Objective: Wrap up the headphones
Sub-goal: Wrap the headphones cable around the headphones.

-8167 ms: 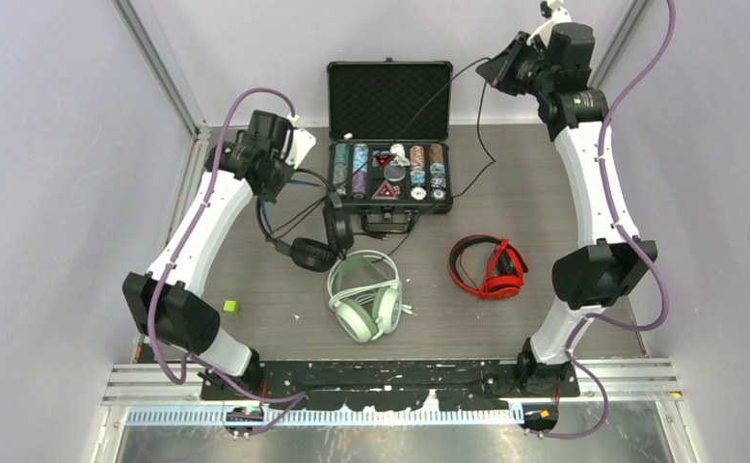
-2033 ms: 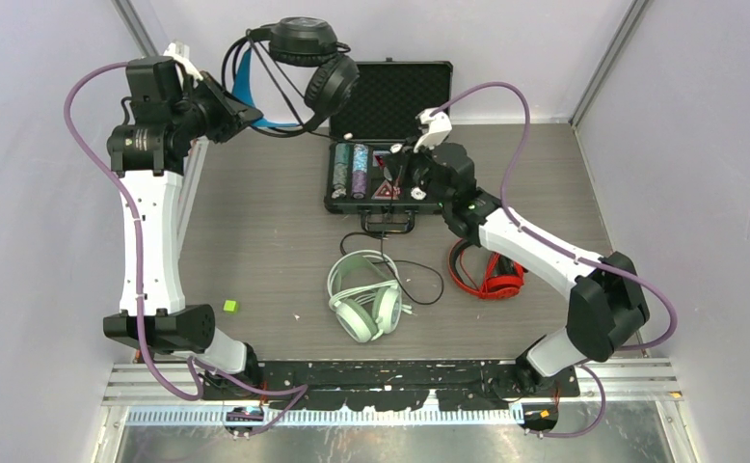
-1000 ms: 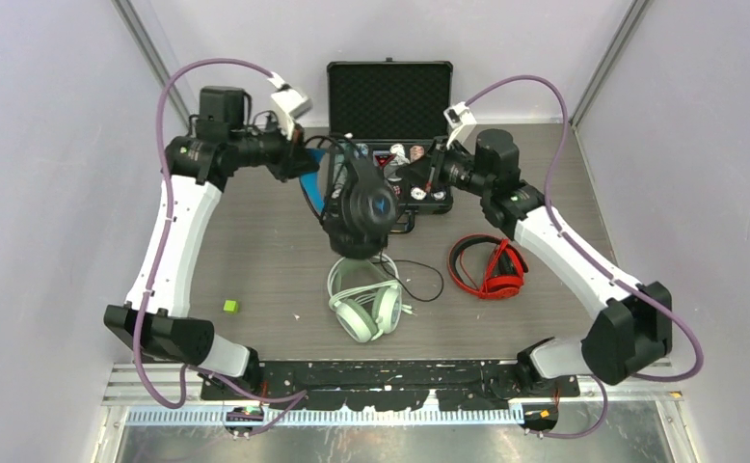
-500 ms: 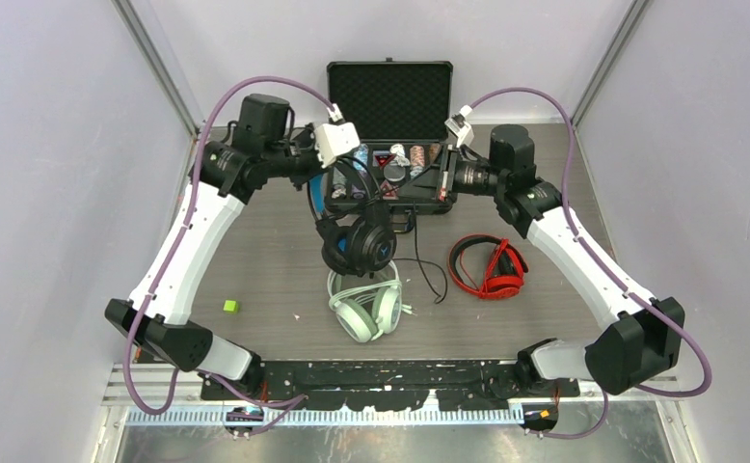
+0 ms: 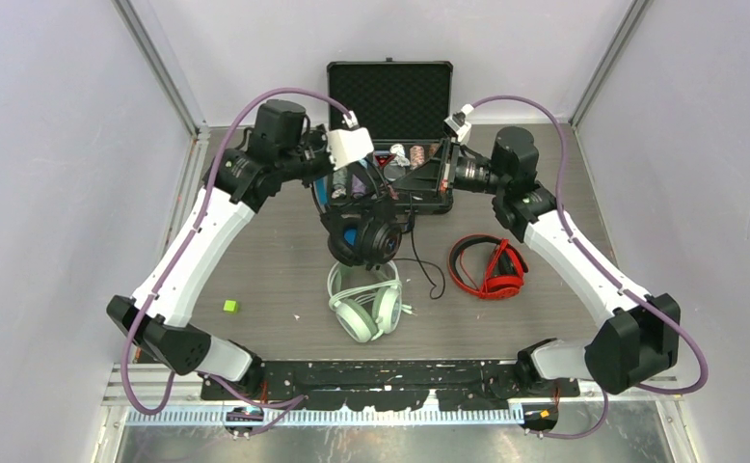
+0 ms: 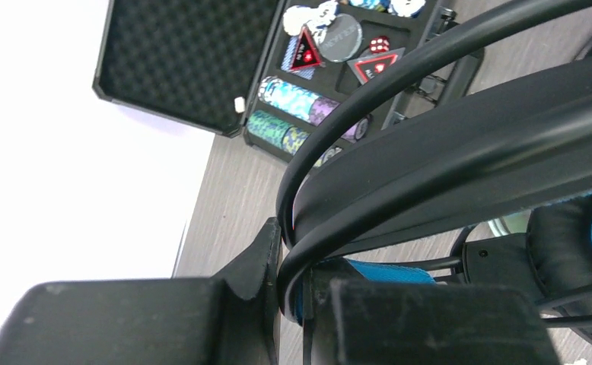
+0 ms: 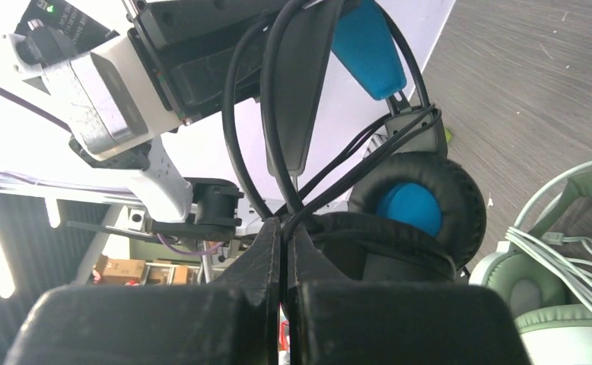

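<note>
Dropping from high up a moment ago, the black headphones (image 5: 363, 236) are now hanging just below the left jaws, which are clamping the headband (image 6: 468, 152) with a loop of cable (image 7: 230, 114). The right jaws are pinching the cable close beside them, so the winding is likely getting under way.

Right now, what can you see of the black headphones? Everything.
The black headphones are a bulky over-ear pair, matte black, with a blue-lined headband and blue inside the padded cups. They hang in the air with the cups down, above the mint-green pair; I cannot tell whether the two touch. The left gripper is shut on the headband. The right gripper is shut on their black cable, which loops around the headband and trails a loose run down to the table.
</note>
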